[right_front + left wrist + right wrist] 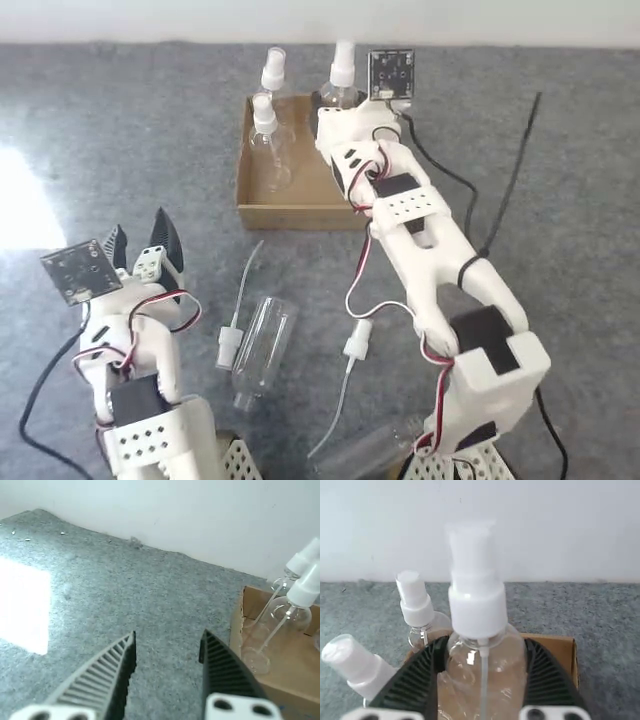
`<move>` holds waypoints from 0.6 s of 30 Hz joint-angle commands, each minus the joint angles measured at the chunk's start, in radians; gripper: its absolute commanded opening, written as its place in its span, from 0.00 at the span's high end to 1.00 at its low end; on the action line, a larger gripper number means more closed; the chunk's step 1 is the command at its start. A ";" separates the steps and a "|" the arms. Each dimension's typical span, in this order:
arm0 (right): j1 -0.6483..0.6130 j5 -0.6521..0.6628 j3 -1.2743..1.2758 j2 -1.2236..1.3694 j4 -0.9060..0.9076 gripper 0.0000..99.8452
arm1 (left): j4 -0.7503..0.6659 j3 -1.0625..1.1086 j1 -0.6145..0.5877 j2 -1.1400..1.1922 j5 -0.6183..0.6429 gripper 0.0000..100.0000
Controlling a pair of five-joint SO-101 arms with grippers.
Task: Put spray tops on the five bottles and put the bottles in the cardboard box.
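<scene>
Right pincer (482,655): closed on the body of a clear bottle (470,672), one ribbed finger on each side. The bottle is upright with a white spray top (476,595) seated on it, dip tube visible inside. It sits at the far right corner of the cardboard box (285,215). Cannot tell whether its base touches the box floor.

2 more capped bottles stand upright in the box, along its left side: one nearer the front wall (268,150), one at the far wall (272,72). They are close together but apart from the held bottle.

Left pincer (140,228): wide, holding nothing. It hangs over the grey bench (120,130), in front of the box and off to its left, fingertips pointed forward, past the box's left side.

In front of the box, on the bench:
- 1 uncapped bottle (262,345) lying on its side, neck pointing away from the box.
- 1 loose spray top (230,345) just beside that bottle's left side, dip tube running back toward the box.
- 1 second loose spray top (357,345) to the right of that bottle, beside the right arm, dip tube trailing away from the box.
- 1 further uncapped bottle (365,450) lying farthest from the box, by the right arm's base.
</scene>
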 commanded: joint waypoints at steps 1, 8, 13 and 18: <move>0.016 -0.008 -0.078 0.027 -0.116 0.91 | -0.031 -0.008 -0.003 -0.014 -0.005 0.80; 0.012 0.058 -0.078 0.116 -0.229 0.91 | -0.031 -0.010 -0.003 -0.014 -0.003 0.80; 0.008 0.058 -0.078 0.160 -0.268 0.91 | -0.031 -0.010 -0.003 -0.014 -0.003 0.80; 0.001 0.063 -0.078 0.199 -0.315 0.91 | -0.031 -0.010 -0.003 -0.014 -0.003 0.80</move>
